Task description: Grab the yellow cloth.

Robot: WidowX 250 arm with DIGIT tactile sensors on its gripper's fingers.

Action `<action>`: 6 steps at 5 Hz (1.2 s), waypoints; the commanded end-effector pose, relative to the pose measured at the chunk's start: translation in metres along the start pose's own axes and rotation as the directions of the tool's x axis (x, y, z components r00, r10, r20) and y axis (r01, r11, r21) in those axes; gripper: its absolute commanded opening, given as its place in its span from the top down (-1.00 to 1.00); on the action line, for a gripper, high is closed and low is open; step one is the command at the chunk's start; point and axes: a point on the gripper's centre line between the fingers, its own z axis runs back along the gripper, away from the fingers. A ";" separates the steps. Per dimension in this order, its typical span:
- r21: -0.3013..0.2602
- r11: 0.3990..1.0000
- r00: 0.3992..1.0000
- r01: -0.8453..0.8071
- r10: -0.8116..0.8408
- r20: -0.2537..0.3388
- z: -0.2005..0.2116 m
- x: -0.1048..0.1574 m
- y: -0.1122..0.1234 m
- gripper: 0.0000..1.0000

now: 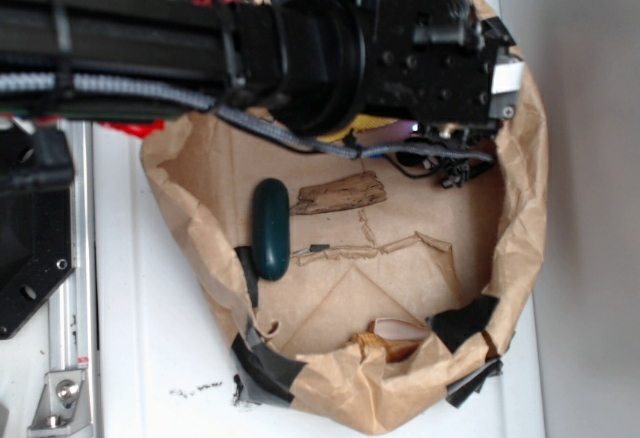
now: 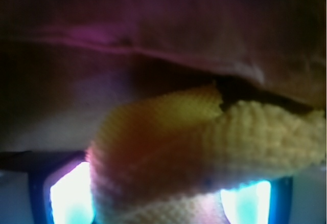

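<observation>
Cloth and end effector were the pairing that mattered, and they sat almost on top of one another. In the wrist view the yellow cloth (image 2: 204,147) filled the lower middle of the picture, bunched and fuzzy, right up against the lens, between two bright glowing patches low at left and right, with brown paper (image 2: 153,24) rising behind it. That put the cloth directly under and ahead of the end effector, not off to either side. Its bunched ridge ran roughly across the picture.

From the exterior view the arm's black body (image 1: 400,48) covered the far end of the paper-lined tray (image 1: 200,218), and only a sliver of yellow showed beneath it. The fingertips were hidden there, so whether they were spread or closed on the cloth could not be told. A dark green oval object (image 1: 271,228) and a piece of wood (image 1: 340,195) lay well apart from the cloth, nearer the tray's middle.
</observation>
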 end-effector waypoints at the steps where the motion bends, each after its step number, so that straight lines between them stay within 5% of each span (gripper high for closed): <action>1: -0.005 0.998 0.997 -0.070 0.070 0.024 0.002 0.009 0.036 1.00; 3: -0.017 1.000 1.000 0.018 -0.018 0.010 0.000 0.003 0.026 1.00; 4: -0.085 0.988 0.991 0.132 -0.132 0.002 0.020 -0.008 0.011 1.00; 5: -0.299 0.894 0.934 0.333 -0.357 -0.025 0.066 -0.035 -0.015 1.00; 6: -0.371 0.833 0.902 0.410 -0.432 0.028 0.117 -0.055 -0.029 1.00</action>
